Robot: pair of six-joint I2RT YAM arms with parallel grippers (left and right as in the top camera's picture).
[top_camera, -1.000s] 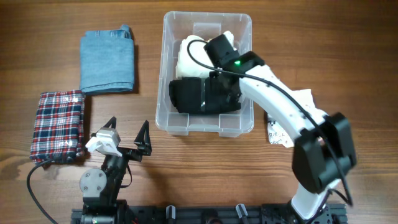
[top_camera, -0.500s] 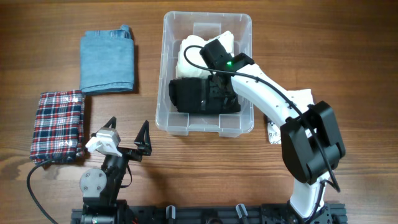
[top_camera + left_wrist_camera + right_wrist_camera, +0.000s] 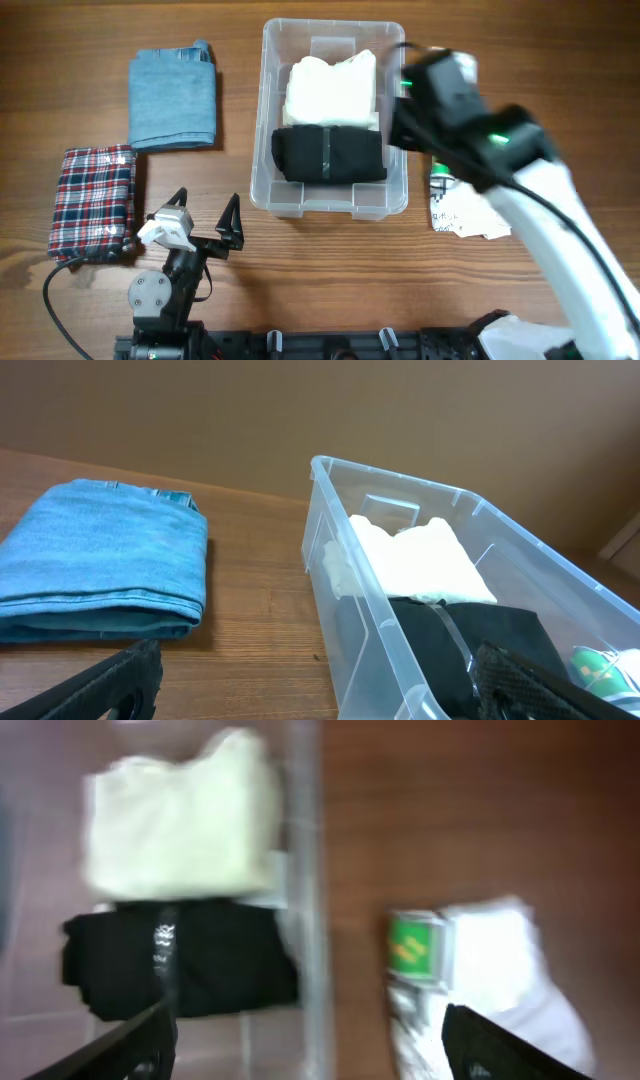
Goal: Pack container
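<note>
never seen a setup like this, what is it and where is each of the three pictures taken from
These are two robot arms at a wooden table, each ending in two fingers that pinch things. One picture looks straight down from above. The other two come from small cameras on the arms' wrists, so the dark shapes in their bottom corners are that arm's own fingers.

In the middle sits a clear container holding a folded white garment and a folded black garment. To its left lie folded jeans and a plaid cloth. To its right lies a white packet.

The left fingers are spread and empty. The right fingers, above the container's right wall, are spread too and hold nothing.
</note>
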